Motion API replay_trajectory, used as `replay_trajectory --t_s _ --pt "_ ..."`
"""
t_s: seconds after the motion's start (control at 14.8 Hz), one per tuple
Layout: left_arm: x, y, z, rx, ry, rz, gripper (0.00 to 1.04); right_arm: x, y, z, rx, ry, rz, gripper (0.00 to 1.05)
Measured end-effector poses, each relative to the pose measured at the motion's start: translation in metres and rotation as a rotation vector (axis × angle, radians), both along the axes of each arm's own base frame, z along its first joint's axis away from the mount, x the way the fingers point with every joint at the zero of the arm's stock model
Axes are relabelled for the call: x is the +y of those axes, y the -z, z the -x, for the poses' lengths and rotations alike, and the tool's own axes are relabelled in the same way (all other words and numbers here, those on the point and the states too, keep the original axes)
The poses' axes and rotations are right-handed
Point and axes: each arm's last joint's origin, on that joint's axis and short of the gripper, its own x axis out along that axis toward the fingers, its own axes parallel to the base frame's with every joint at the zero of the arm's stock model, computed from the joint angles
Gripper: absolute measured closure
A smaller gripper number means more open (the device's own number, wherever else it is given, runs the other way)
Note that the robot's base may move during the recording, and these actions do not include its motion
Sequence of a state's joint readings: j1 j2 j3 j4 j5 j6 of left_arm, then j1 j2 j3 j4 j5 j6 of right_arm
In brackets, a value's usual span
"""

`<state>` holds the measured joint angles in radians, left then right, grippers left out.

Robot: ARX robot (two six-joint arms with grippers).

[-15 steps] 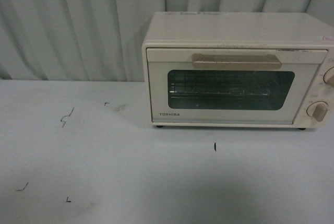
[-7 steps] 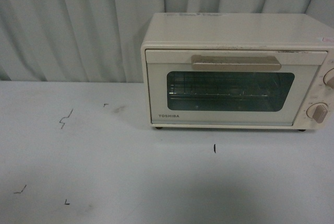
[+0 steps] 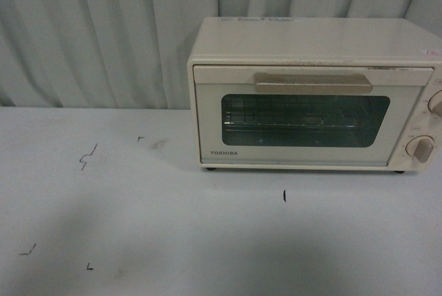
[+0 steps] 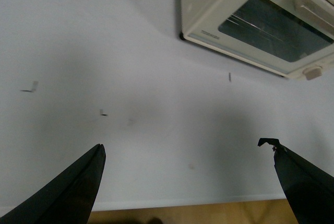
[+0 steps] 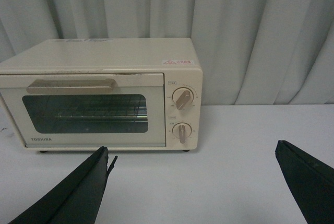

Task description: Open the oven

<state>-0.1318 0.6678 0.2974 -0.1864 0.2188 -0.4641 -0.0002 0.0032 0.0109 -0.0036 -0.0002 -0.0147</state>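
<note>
on the pale table (image 3: 138, 234), toward its back right part, the oven (image 3: 311, 47) sits with its rear close to the grey pleated curtain (image 3: 103, 34). the body is cream-white and boxy, with "toshiba" lettering low on the door's left corner. door (image 3: 207, 120) shut, flush with the front frame. the beige bar handle (image 3: 313, 82) runs across the top of the door, nothing touching it. through the dark glass window (image 3: 304, 120) a wire rack (image 3: 290, 125) shows. the right wrist view shows two round knobs, upper knob (image 5: 182, 98) and lower knob (image 5: 181, 132), stacked on the panel right of the door.

left gripper (image 4: 182, 145): fingers spread wide, nothing between them; it hangs over bare table, well apart from the oven, which lies ahead of it. right gripper (image 5: 192, 150): fingers likewise spread wide, empty, facing the oven front from a distance, no contact. neither arm shows in the front view.

a few small black marks (image 3: 88, 156) are scattered on the tabletop left of the oven, and one short mark (image 3: 284, 195) lies in front of it.
</note>
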Motion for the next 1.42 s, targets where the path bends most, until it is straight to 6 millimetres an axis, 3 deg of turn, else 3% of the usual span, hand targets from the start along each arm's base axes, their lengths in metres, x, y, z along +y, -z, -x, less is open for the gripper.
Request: replay_trajectory --t_s 0.2,0.34,0.61,0.75,0.95,1.08,1.42 --pt "-0.043 0.001 -0.052 0.043 0.065 0.132 0.07 0.000 0.000 0.000 0.000 0.000 0.000 0.06" --pt "-0.078 0.015 -0.077 0.107 0.106 0.178 0.07 0.000 0.000 0.000 0.000 0.000 0.000 0.06" --pt "-0.127 0.069 -0.093 0.282 0.121 0.261 0.07 0.000 0.000 0.000 0.000 0.000 0.000 0.06" --pt "-0.146 0.079 -0.099 0.292 0.100 0.347 0.07 0.000 0.000 0.000 0.000 0.000 0.000 0.06" --pt "-0.164 0.095 -0.108 0.325 0.043 0.409 0.07 0.000 0.000 0.000 0.000 0.000 0.000 0.06" --pt "-0.164 0.113 -0.116 0.372 -0.042 0.407 0.07 0.000 0.000 0.000 0.000 0.000 0.000 0.06" --pt "-0.164 0.132 -0.125 0.439 -0.168 0.472 0.07 0.000 0.000 0.000 0.000 0.000 0.000 0.06"
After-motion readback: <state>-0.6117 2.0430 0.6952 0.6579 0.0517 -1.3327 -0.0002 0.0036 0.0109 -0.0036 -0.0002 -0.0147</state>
